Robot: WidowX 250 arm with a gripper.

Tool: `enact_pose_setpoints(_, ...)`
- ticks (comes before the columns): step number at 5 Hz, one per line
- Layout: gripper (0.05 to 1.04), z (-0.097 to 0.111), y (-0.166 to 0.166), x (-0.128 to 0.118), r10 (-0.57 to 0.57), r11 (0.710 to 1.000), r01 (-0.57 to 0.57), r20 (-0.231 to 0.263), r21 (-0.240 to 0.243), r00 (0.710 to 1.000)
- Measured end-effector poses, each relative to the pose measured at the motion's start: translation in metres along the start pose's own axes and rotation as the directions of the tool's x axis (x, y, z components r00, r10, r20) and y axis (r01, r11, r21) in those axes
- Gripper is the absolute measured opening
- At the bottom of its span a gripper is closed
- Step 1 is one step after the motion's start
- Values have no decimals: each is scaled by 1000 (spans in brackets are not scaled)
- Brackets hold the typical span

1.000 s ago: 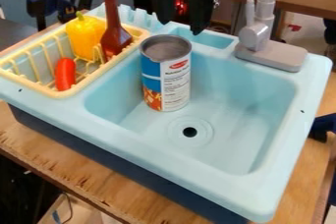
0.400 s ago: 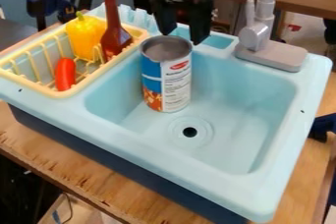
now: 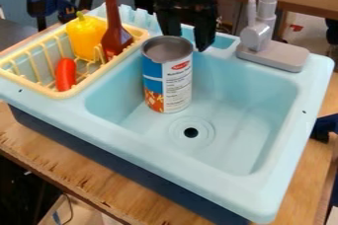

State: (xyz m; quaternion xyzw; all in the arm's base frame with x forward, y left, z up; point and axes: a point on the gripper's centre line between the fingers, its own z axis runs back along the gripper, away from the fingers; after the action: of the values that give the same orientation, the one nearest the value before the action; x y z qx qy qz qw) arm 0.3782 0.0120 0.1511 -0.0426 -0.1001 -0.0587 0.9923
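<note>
While the pincer [image 3: 188, 42] hangs open | can [image 3: 167, 78] near — upright in sink [image 3: 247, 115]

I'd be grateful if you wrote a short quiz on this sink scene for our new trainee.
1. True or false: the can stands upright in the sink basin.
2. Which thing stands beside the yellow pepper in the drying rack?
A) the faucet
B) the reddish-brown bottle
C) the can
3. Fill in the blank with "together" or "apart": the jaws of the black gripper are ____.
Key: 1 true; 2 B; 3 apart
</note>
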Motion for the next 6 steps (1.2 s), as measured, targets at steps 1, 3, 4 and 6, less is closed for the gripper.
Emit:
enact_pose_setpoints(1,999,-5,3,-6,16,1000,-16,-27,17,1000)
enact_pose_setpoints(3,999,-28,0,-39,53,999,-52,-142,15,988)
enact_pose_setpoints(4,999,-33,-2,-48,59,998,-59,-167,3,984)
enact_pose_setpoints(6,999,-31,-7,-70,70,997,-72,-190,-4,979)
